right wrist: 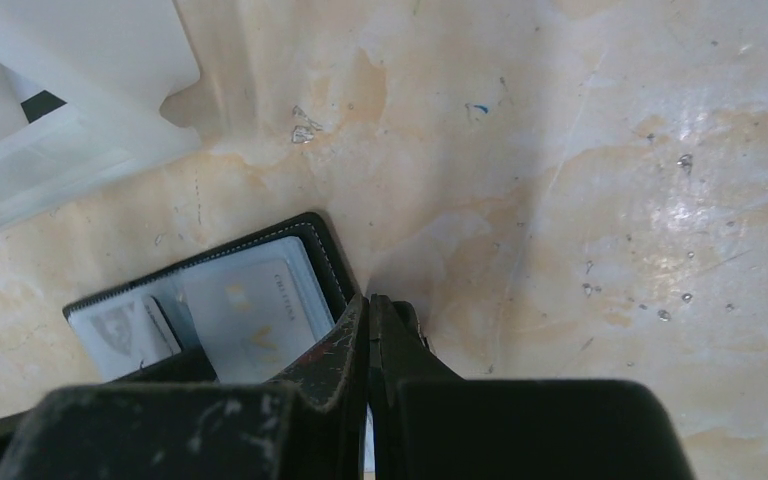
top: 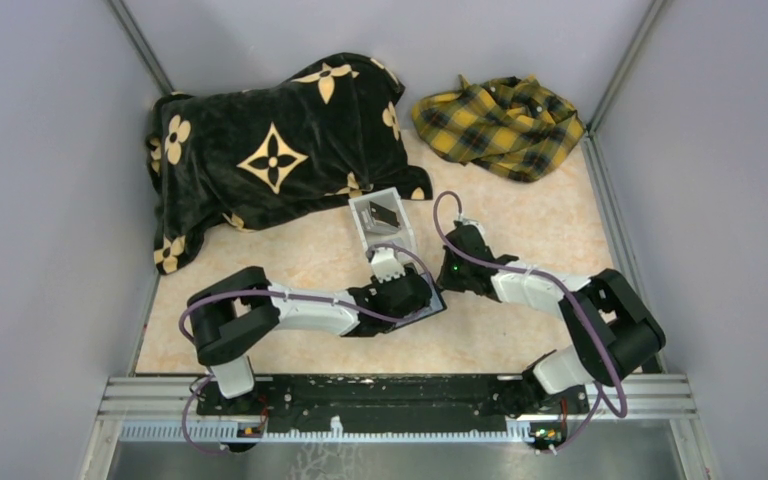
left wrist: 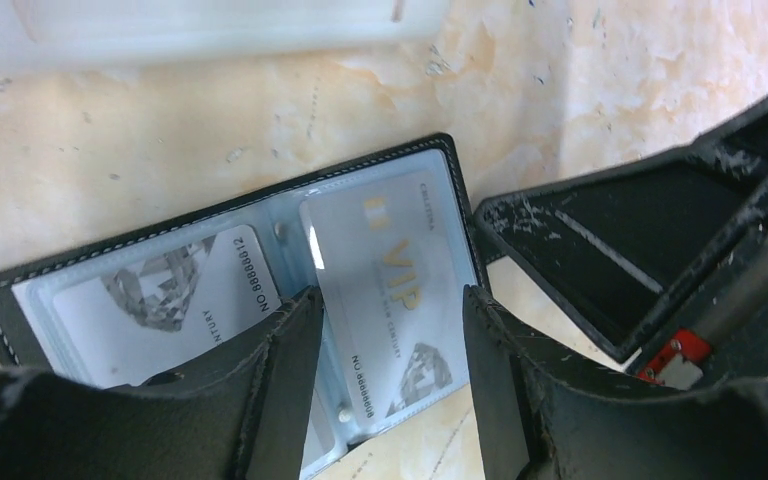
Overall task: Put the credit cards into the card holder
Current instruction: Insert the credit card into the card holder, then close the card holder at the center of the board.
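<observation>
Across the far edge of the tabletop, a black blanket with gold flowers fills the left corner and a yellow plaid cloth lies bunched toward the right corner. Only the cloth is well away from the work.

Near the middle sits a clear-white box with one dark card in it, so I judge that at least one card is yet to be moved. Just on the near side of the box, the card holder lies opened flat. It is black with pale stitching, and its clear inner sleeves face up.

The left end effector hangs over the holder's right-hand page. Its jaws stand wide apart, one on each side of a silver VIP card, and they grip nothing. That card seems seated in its sleeve, probably just pushed home. A second silver card, printed with a diamond, sits in the left page.

The right end effector has its jaws pressed together and empty, with the tip at the holder's right edge. It looks to be steadying the holder so it cannot slide or fold, though I cannot tell whether it touches.
</observation>
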Robot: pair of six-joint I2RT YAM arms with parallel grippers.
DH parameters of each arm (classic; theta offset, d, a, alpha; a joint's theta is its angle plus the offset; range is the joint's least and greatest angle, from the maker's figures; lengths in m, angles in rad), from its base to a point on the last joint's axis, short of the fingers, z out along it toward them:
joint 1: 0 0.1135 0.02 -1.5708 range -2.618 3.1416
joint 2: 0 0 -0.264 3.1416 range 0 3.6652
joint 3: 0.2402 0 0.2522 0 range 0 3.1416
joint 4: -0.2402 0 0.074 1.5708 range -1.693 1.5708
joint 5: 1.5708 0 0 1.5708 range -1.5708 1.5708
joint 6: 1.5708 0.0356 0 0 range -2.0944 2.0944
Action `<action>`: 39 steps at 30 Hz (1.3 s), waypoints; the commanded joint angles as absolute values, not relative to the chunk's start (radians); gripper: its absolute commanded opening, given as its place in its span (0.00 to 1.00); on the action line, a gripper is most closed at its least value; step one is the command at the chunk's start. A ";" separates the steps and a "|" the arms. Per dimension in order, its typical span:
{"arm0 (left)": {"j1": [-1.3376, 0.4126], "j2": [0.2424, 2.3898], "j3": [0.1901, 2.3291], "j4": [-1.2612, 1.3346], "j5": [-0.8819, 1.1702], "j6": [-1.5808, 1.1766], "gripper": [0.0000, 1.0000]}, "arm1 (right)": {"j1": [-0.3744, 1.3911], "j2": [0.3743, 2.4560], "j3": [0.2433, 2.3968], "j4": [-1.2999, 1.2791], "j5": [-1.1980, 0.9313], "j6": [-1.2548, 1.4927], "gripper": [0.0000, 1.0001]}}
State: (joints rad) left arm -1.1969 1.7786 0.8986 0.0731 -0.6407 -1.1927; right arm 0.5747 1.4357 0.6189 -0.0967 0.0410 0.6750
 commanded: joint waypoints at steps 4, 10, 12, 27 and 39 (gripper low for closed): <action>-1.155 1.746 0.867 0.090 -0.620 -1.129 0.61 | 0.630 1.472 0.611 -0.197 -0.002 0.701 0.00; -1.148 1.710 0.854 0.059 -0.621 -1.125 0.61 | 0.636 1.458 0.614 -0.209 0.012 0.707 0.00; -1.148 1.681 0.838 0.048 -0.630 -1.128 0.61 | 0.635 1.448 0.617 -0.215 0.019 0.708 0.00; -1.149 1.480 0.787 -0.121 -0.693 -1.142 0.70 | 0.636 1.322 0.674 -0.249 0.008 0.654 0.11; -1.171 1.307 0.563 -0.173 -0.554 -1.302 0.77 | 0.638 1.193 0.711 -0.297 -0.023 0.588 0.34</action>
